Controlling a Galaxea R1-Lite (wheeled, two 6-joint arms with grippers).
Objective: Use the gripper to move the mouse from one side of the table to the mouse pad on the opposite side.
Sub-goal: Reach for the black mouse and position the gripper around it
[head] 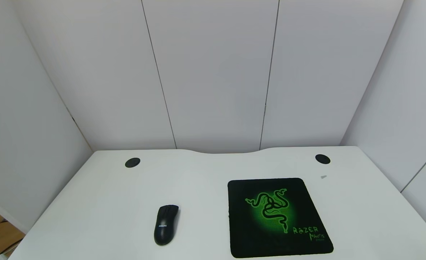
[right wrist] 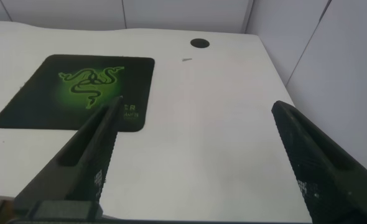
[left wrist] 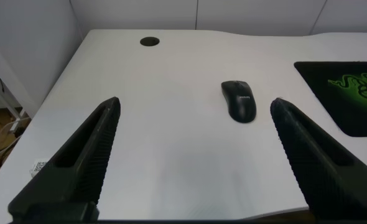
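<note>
Apparently pre-grasp: left claw spread wide, lined up toward glossy black oval mouse; right claw apart, idle near square black green-logo pad.

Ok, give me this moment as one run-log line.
mouse: on table, left of mouse pad, untouched | left gripper: open, short of mouse | right gripper: open, beside pad | transfer: not begun

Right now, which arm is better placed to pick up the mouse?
The left. The small glossy black mouse lies on the robot's left half of the white table, straight ahead of the open left claw. The open right claw faces the square black mouse pad instead.
</note>
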